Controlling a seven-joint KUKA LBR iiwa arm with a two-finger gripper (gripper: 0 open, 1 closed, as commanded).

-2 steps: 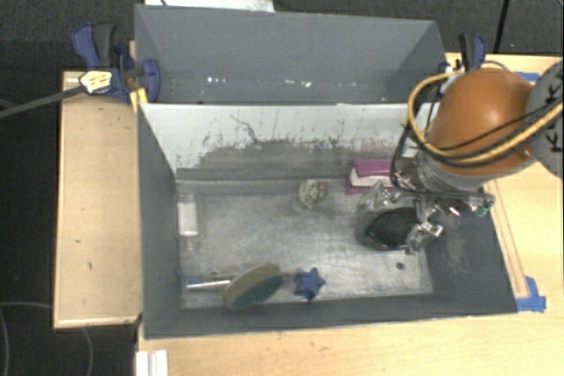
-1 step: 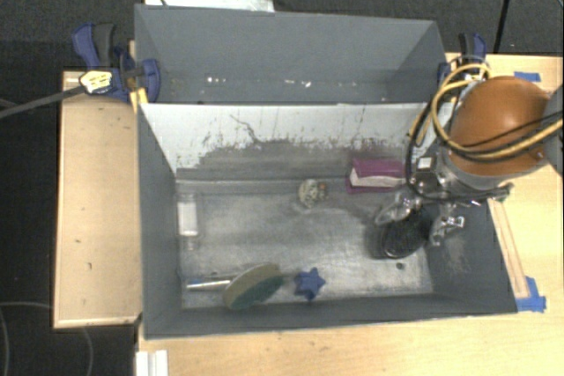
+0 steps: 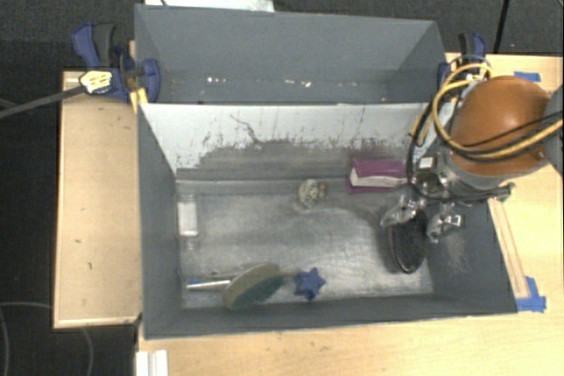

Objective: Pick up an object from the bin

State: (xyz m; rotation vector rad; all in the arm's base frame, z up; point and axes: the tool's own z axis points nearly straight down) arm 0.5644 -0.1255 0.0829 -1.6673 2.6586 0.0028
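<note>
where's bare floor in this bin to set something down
Widest bare patch: mid-floor, bordered by the clear block at left, the crumpled ball behind, the blue star in front and the gripper at right. Crowded: the right side, with the gripper over a dark oval thing near the purple block, and the front edge by the green disc.

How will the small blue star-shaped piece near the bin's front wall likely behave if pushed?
The blue star looks small and flat, so it is probably light and would slide rather than roll on the bin floor. Its points may catch on the greenish oval disc close beside it. Stiff or soft: cannot tell.
</note>
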